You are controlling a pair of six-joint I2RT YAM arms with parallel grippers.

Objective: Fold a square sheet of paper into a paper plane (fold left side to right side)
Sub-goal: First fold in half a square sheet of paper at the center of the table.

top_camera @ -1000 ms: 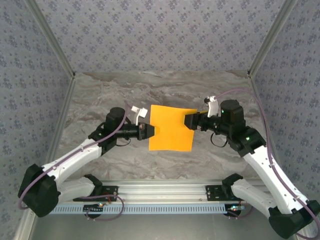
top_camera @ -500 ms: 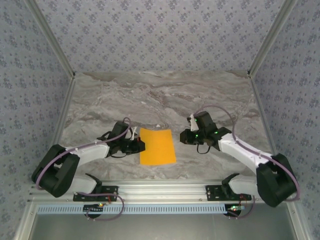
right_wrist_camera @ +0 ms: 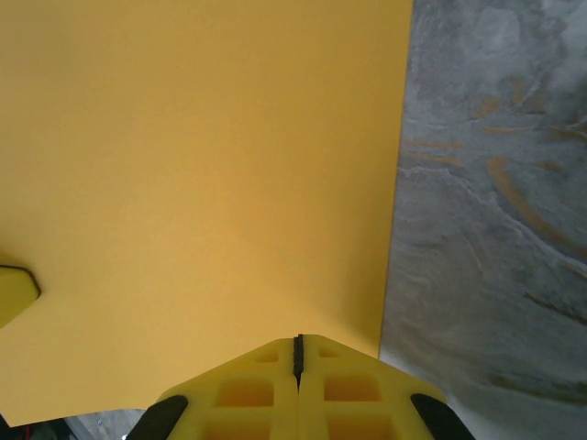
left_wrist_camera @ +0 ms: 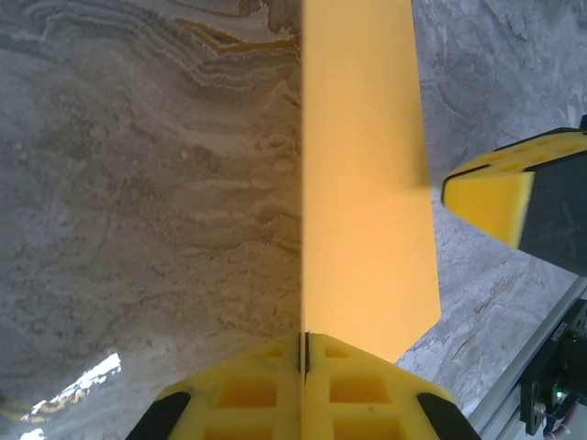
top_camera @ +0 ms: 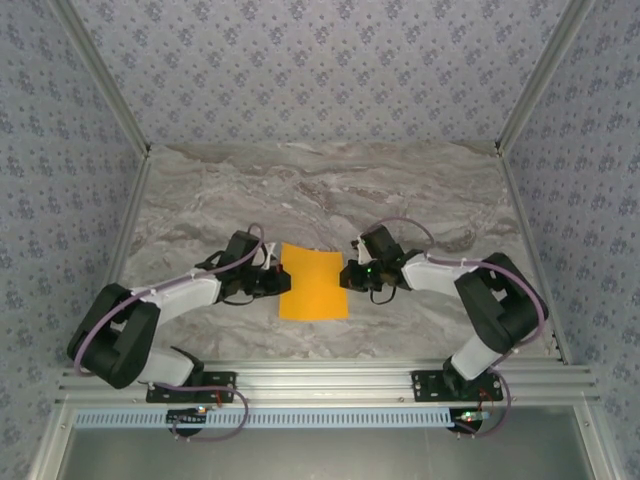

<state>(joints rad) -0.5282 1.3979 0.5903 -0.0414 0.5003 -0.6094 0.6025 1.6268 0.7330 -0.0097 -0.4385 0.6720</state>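
Note:
The square sheet of paper (top_camera: 314, 282) is an orange-yellow upright rectangle low over the marble table (top_camera: 320, 190), between the two grippers. My left gripper (top_camera: 281, 283) is shut on the sheet's left edge. In the left wrist view a thin line of paper (left_wrist_camera: 362, 183) sits between the closed jaws of this gripper (left_wrist_camera: 304, 344). My right gripper (top_camera: 349, 276) is shut at the sheet's right edge. In its wrist view the closed tips of the right gripper (right_wrist_camera: 297, 351) rest over the paper (right_wrist_camera: 202, 183), and nothing shows between them. The paper plane is not in view.
An aluminium rail (top_camera: 320, 380) runs along the near edge with both arm bases on it. Patterned walls close in the table at the back and sides. Bare marble (right_wrist_camera: 495, 202) lies right of the sheet.
One second ago the left gripper held a wider sheet raised above the table. Now it is narrower and lower. The right gripper shut and came back to the right edge.

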